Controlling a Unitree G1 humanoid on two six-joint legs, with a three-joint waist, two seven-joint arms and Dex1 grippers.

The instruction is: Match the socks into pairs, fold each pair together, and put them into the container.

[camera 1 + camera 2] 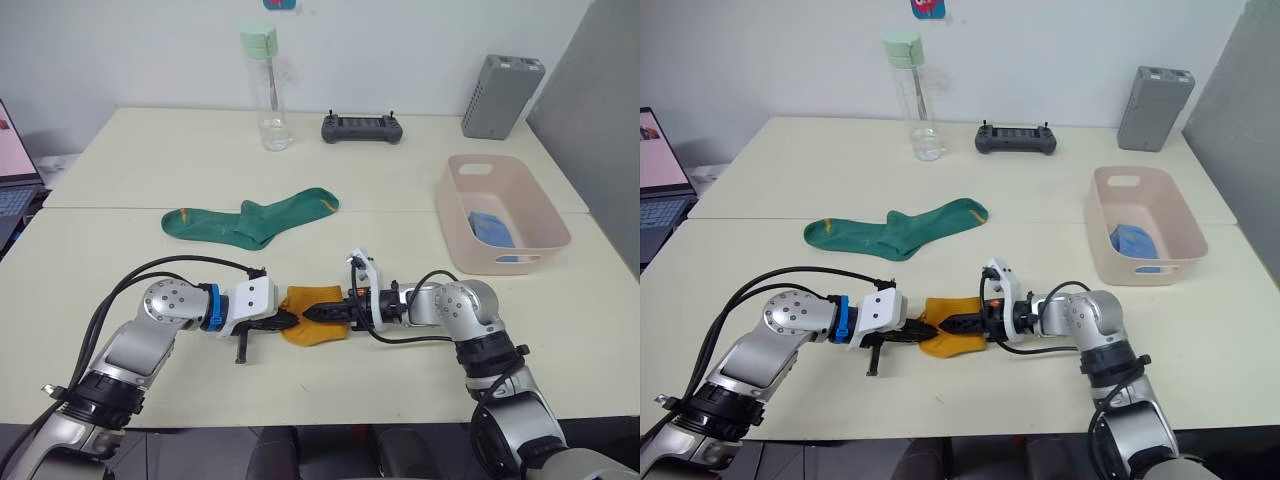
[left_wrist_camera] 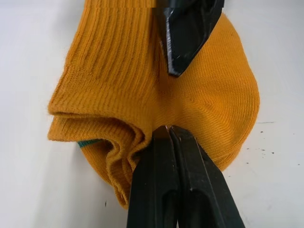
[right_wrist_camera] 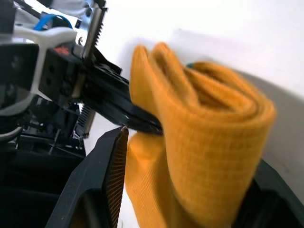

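A folded bundle of mustard yellow socks (image 1: 312, 325) lies near the table's front edge, a green mark peeking from its folds. My left gripper (image 1: 290, 321) is shut, its tips pinching the bundle's puckered edge (image 2: 156, 109). My right gripper (image 1: 314, 312) comes from the opposite side and is half open around the same bundle, one finger (image 3: 107, 185) on each flank. Two dark green socks (image 1: 255, 220) with yellow marks lie overlapping farther back, mid-table. The pale pink container (image 1: 455, 215) stands at the right with folded light blue socks (image 1: 490, 227) inside.
A clear bottle with a green cap (image 1: 265, 90), a black controller (image 1: 362, 127) and a grey ribbed box (image 1: 502, 95) stand along the far edge. A laptop (image 1: 12, 190) sits off the table's left side. A seam crosses the table behind the green socks.
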